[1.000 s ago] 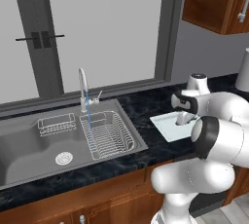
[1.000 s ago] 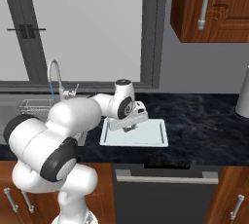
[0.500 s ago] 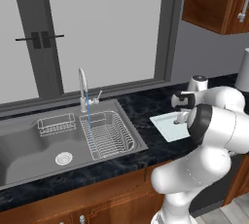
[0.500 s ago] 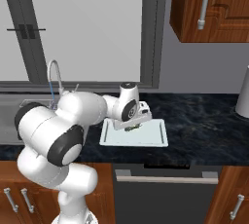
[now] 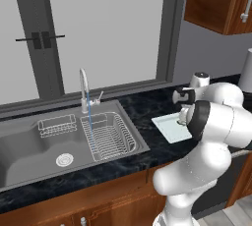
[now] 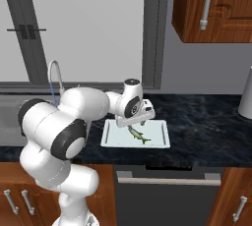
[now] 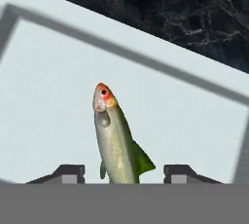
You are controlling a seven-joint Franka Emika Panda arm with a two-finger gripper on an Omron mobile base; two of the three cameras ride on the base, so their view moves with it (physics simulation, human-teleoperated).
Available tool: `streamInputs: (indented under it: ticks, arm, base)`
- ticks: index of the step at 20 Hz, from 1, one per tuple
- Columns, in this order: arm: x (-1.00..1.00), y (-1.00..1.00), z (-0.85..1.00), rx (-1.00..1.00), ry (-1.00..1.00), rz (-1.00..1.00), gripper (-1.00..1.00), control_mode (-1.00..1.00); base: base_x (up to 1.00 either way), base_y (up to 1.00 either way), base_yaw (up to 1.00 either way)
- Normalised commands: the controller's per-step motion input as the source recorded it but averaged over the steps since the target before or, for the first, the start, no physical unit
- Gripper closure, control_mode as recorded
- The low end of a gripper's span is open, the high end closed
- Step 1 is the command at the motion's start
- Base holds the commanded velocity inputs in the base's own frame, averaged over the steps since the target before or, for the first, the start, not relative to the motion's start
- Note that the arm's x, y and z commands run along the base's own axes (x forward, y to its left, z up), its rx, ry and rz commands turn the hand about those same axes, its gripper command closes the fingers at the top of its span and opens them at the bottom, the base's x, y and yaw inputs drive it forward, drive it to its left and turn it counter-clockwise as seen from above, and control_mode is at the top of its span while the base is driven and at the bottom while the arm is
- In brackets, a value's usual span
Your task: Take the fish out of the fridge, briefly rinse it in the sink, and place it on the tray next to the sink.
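I've got the gripper (image 6: 134, 126) low over the tray (image 6: 110, 139) on the dark counter, right of the sink (image 5: 29, 146). Fish (image 7: 116, 142) lies between the fingertips (image 7: 65, 172), head pointing away from the hand, tail end toward me. Tips stand apart w/ gaps either side of the body, so jaws look open, not clamped. In the right base view the fish (image 6: 138, 134) sits on the tray floor, roughly mid-tray, tail toward the front rim. Low hand makes sense: short drop, fish can't skid off. Faucet (image 5: 84, 88) shows a thin blue stream running into the basin w/ the wire rack (image 5: 110, 134). My read: placement about done; next is a straight lift clear, no sideways drag.
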Motion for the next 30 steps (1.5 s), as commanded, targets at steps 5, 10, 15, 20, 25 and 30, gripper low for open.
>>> streamInputs:
  ticks: [5, 10, 15, 20, 25, 30]
  arm:
    - [-0.22, 0.00, 0.62, 0.02, -0.06, -0.02, -1.00, -1.00]
    - [-0.87, 0.33, 0.62, 0.00, -0.31, 0.00, -1.00, -1.00]
    - [-1.00, 0.58, 0.12, 0.00, -0.45, 0.00, -1.00, -1.00]
    - [-1.00, 0.69, -0.21, 0.00, -0.44, 0.00, -1.00, -1.00]
    - [-1.00, 0.44, -0.27, 0.04, -0.62, 0.00, -1.00, -1.00]
    - [-1.00, -0.15, 0.56, 0.25, -0.65, -0.06, -1.00, -1.00]
  base:
    - [0.00, 0.00, 0.00]
    - [0.00, 0.00, 0.00]
    - [0.00, 0.00, 0.00]
    - [0.00, 0.00, 0.00]
    - [0.00, 0.00, 0.00]
    - [0.00, 0.00, 0.00]
